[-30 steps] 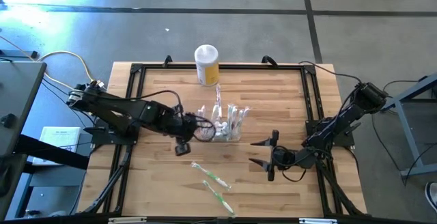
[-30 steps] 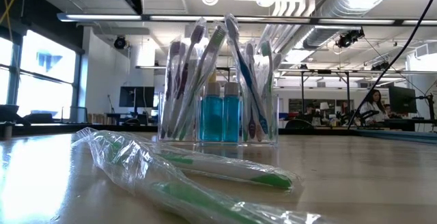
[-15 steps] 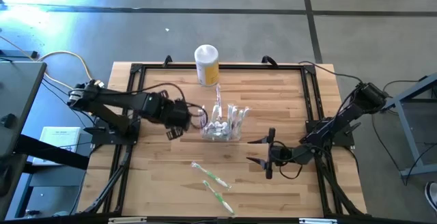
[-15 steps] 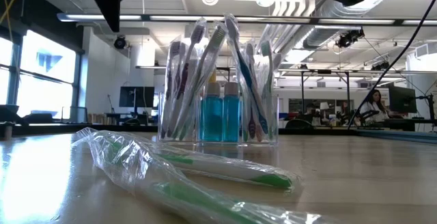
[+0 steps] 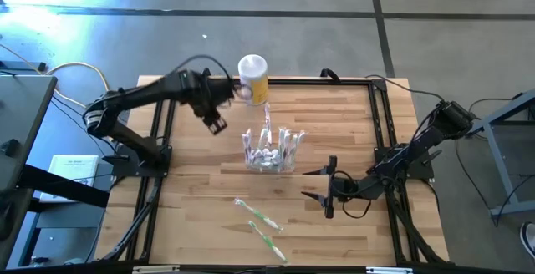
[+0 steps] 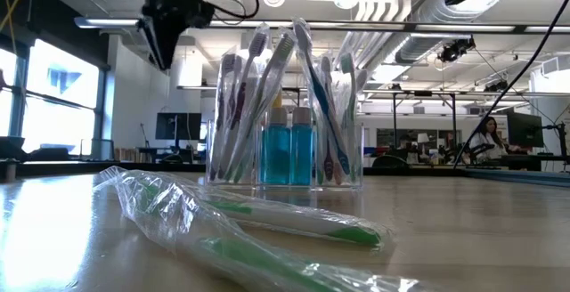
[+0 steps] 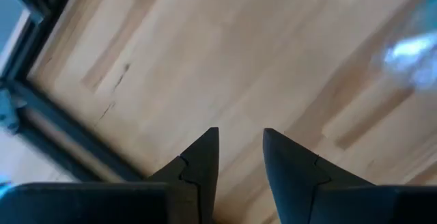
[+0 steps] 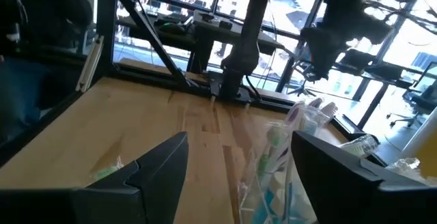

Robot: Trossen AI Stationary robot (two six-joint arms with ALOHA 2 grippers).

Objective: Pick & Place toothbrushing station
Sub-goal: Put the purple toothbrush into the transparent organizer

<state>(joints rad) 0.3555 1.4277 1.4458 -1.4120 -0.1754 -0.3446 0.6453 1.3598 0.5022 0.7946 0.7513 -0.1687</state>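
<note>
The toothbrushing station [image 5: 272,150] is a clear plastic holder full of upright toothbrushes, with two blue bottles [image 6: 289,154]. It stands on its base at mid-table. My left gripper [image 5: 236,92] hangs high over the table's far part, left of the yellow canister [image 5: 253,78]. It points down, and its fingers [image 7: 240,134] are slightly apart with nothing between them. My right gripper [image 5: 322,186] stays level and open to the right of the station, pointing at it [image 8: 273,162], apart from it.
Two toothbrushes in clear wrappers [image 5: 261,224] lie on the table's near side, large in the low view [image 6: 258,230]. A black frame [image 5: 167,98] runs around the table's edges. People sit in the room behind [image 6: 485,136].
My left gripper has swung away from the station's left side toward the table's far edge and now hangs beside the yellow canister, turning as it went. The station has stayed where it was.
</note>
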